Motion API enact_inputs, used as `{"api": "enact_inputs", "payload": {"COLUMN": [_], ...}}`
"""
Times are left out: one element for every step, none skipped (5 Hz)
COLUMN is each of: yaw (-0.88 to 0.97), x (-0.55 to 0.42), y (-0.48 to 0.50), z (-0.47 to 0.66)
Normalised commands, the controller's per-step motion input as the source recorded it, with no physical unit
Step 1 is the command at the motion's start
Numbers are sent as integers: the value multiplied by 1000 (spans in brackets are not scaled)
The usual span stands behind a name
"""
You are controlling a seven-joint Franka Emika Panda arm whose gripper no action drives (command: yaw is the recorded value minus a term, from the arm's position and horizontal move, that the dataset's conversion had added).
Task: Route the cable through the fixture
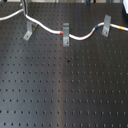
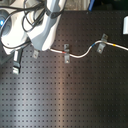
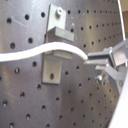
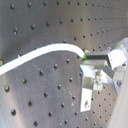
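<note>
The white cable (image 1: 80, 38) runs across the far part of the black board, with a red band at the middle clip and blue and yellow bands near the right clip. The fixture (image 1: 29, 30) is the leaning grey clip on the first exterior view's left; there the cable passes just beyond its top. In the second exterior view the arm (image 2: 47, 25) hangs over the fixture (image 2: 36, 52). In the first wrist view my gripper (image 3: 97, 62) is shut on the cable (image 3: 30, 52), which crosses bare board. The second wrist view shows the gripper (image 4: 87, 60) pinching the cable (image 4: 45, 51).
Two more upright grey clips stand at the middle (image 1: 65, 36) and right (image 1: 106, 25), both with the cable running through them. The black perforated board (image 1: 65, 90) spreads toward the near side. A white block (image 2: 125, 25) sits at the second exterior view's right edge.
</note>
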Motion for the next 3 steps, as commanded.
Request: {"api": "enact_inputs", "payload": {"yaw": [0, 83, 9], "x": [150, 160, 88], "y": [289, 31, -157], "z": [-2, 41, 204]}}
